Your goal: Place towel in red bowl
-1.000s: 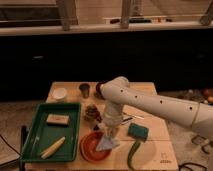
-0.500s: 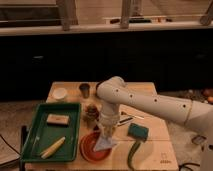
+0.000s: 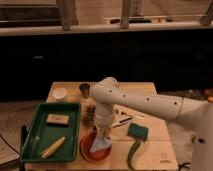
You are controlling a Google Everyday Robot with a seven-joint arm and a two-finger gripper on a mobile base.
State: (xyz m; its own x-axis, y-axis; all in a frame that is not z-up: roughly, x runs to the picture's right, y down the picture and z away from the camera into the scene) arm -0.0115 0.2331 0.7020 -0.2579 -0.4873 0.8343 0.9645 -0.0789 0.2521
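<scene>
The red bowl [image 3: 95,150] sits at the front of the wooden table [image 3: 150,125], right of the green tray. A pale blue towel [image 3: 101,144] hangs down into the bowl from under my gripper [image 3: 102,133], which is directly above the bowl at the end of the white arm [image 3: 145,102]. The towel's lower end rests on the bowl's inside. The arm hides the top of the towel.
A green tray [image 3: 50,132] at the front left holds a tan block [image 3: 57,119] and a yellow corn-like item [image 3: 53,147]. A white cup [image 3: 60,93] and a metal cup [image 3: 84,90] stand at the back. A green sponge [image 3: 137,132] and a green curved item [image 3: 133,152] lie to the right.
The arm has shifted slightly left, bringing the gripper and towel a little farther over the bowl, with the towel still hanging into the bowl.
</scene>
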